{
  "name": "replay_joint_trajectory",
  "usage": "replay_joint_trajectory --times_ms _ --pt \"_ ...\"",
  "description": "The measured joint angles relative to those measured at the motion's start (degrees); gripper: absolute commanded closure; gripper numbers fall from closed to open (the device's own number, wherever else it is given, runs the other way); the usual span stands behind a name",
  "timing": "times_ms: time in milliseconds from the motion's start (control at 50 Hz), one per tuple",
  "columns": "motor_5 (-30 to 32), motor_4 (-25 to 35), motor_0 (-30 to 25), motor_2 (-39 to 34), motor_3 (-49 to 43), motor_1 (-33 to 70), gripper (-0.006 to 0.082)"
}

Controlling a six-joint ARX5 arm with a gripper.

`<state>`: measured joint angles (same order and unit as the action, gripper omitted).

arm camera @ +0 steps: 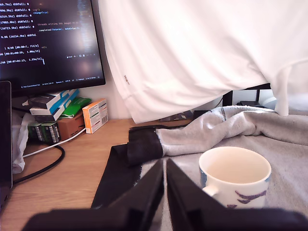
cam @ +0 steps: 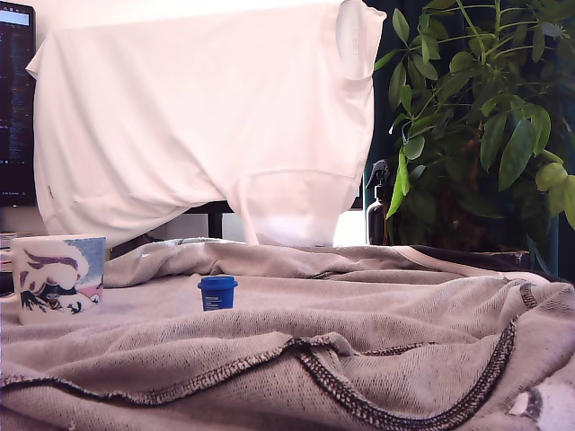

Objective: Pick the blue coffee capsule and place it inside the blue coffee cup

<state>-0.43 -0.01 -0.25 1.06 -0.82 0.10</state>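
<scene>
The blue coffee capsule stands upright on the grey cloth, a little to the exterior view's right of the blue coffee cup. The cup is a cream mug with a light-blue patch and a purple and pink picture. In the wrist view the same cup shows an empty cream inside, close beside my gripper. The gripper's two black fingers are pressed together with nothing between them. The capsule is out of the wrist view. The gripper does not show in the exterior view.
A rumpled grey cloth covers the table. A white cloth hangs behind it. A dark spray bottle and a leafy plant stand at the back right. The wrist view shows a monitor, small boxes, cables and bare wooden desk.
</scene>
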Motion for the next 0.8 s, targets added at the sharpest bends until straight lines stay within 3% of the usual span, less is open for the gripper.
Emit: replay_joint_trajectory --times_ms 400,680,800 --pt "-4.57 3.30 -2.60 -0.68 2.99 -0.28 0.0779" --pt "-16.85 13.77 -2.62 -0.68 17.66 -0.28 0.0782" --pt "-21.97 19.63 -2.75 -0.68 18.78 -0.22 0.0784"
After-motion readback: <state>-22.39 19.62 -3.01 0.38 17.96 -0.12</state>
